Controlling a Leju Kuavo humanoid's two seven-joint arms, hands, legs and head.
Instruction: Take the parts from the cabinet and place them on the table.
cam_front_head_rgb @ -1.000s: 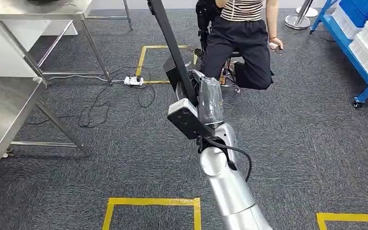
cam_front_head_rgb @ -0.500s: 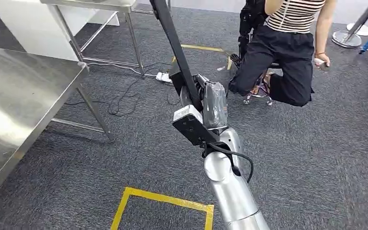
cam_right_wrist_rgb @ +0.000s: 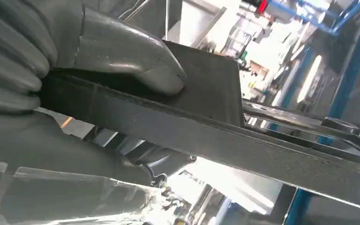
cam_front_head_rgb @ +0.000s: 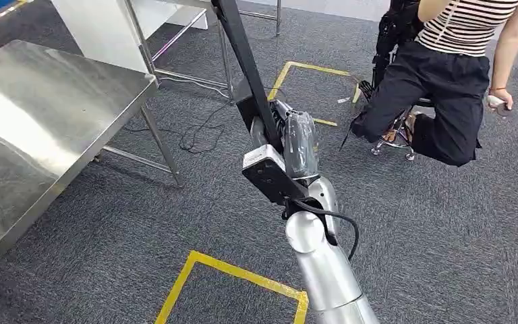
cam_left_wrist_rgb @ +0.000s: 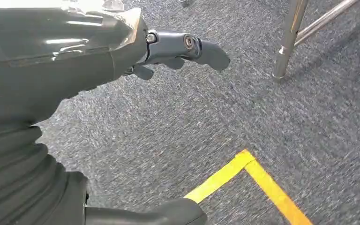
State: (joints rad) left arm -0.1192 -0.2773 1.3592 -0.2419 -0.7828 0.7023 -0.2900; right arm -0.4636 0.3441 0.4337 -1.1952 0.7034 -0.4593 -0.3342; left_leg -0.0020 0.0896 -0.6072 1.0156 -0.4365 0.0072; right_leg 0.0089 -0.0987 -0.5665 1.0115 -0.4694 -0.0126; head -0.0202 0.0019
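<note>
My right hand point(cam_front_head_rgb: 292, 140) is raised in the middle of the head view and grips a long black flat part point(cam_front_head_rgb: 243, 54) that slants up past the picture's top edge. In the right wrist view the thumb point(cam_right_wrist_rgb: 122, 51) presses on the black part point(cam_right_wrist_rgb: 215, 136), with the other fingers wrapped under it. My left hand point(cam_left_wrist_rgb: 98, 89) hangs over grey carpet. Its fingers point(cam_left_wrist_rgb: 187, 47) are stretched out, the thumb is apart from them, and nothing lies between. A steel table point(cam_front_head_rgb: 34, 128) stands to my left.
A person point(cam_front_head_rgb: 458, 67) sits on a wheeled stool at the far right. Yellow tape squares point(cam_front_head_rgb: 243, 273) mark the carpet in front of me and further off. A second steel table's legs point(cam_front_head_rgb: 226, 61) and cables lie behind the near table.
The whole picture has shifted: the camera has turned left, bringing the steel table further into view and moving the person to the right. My right hand still holds the black part the same way.
</note>
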